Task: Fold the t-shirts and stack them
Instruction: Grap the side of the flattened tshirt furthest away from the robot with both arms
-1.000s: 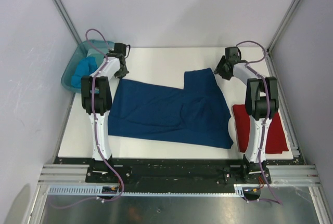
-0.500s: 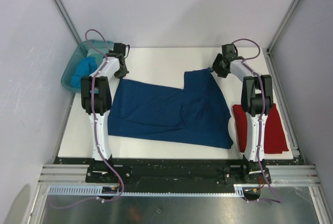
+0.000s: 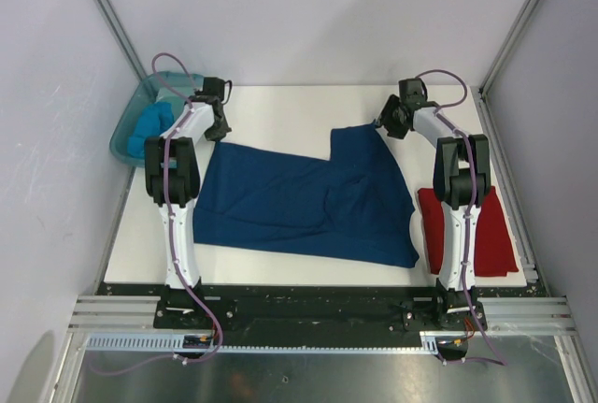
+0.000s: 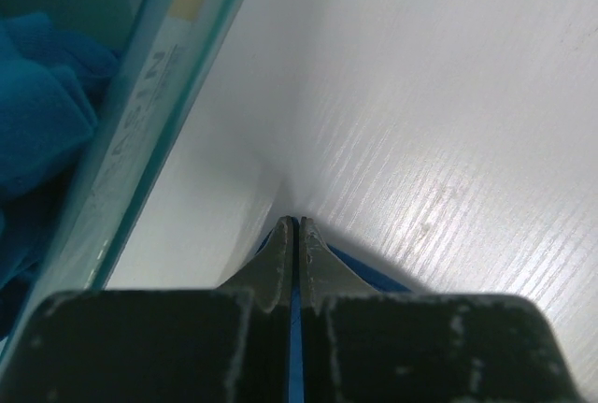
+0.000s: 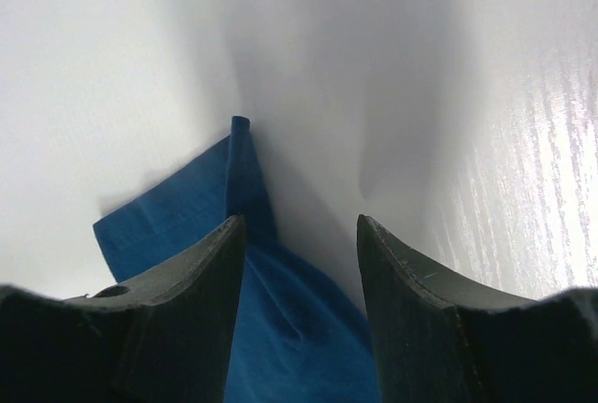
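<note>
A navy blue t-shirt point(image 3: 299, 199) lies spread over the middle of the white table, plain side up. My left gripper point(image 3: 220, 129) is shut on its far left corner; a thin blue strip of cloth point(image 4: 295, 328) shows between the closed fingers. My right gripper point(image 3: 385, 125) stands open over the shirt's far right corner point(image 5: 234, 188), with blue cloth lying between its fingers. A folded red t-shirt point(image 3: 491, 235) rests at the right, partly under the right arm. A turquoise t-shirt point(image 3: 149, 127) is bundled in the tub.
A translucent teal plastic tub point(image 3: 128, 127) sits off the table's far left corner; its wall point(image 4: 140, 141) runs close beside the left gripper. Grey enclosure walls and metal posts surround the table point(image 3: 299, 108).
The right gripper moved left and away from me to the shirt's far right corner and opened slightly wider. The left gripper stayed put, shut on the cloth.
</note>
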Robot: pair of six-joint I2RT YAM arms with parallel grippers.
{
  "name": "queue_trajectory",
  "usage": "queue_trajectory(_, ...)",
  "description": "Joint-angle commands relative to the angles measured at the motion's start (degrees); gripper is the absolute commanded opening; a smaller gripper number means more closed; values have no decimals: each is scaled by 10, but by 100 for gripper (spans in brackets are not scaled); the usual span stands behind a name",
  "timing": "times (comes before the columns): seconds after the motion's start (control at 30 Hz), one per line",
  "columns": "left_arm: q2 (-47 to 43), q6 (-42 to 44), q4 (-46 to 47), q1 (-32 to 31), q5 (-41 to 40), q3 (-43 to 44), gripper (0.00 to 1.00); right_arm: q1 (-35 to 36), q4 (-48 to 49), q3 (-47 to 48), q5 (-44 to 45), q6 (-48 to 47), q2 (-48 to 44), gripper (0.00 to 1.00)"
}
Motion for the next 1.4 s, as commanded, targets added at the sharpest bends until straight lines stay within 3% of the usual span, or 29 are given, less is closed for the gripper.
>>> queue_trajectory(0.0,-9,0,3,6,2,15,0,6,29,28,-26,8,0,56)
queue_trajectory(0.27,-8,-1,3,8,4,16,0,21,-2,73,-37,-4,34,56)
queue_trajectory(0.5,-8,1,3,9,7,16,0,24,-68,123,17,-8,66,53)
queue_trajectory(0.7,-8,0,3,9,7,15,0,27,-81,133,50,-20,68,42)
queue_trajectory(0.93,-9,-1,3,10,6,17,0,29,-84,142,56,-25,72,3)
queue_trajectory(1.13,-16,0,3,11,9,19,0,31,-89,146,57,-29,53,0)
queue_trajectory(1.37,-43,-5,4,15,16,20,0,36,-72,69,64,-33,-55,0)
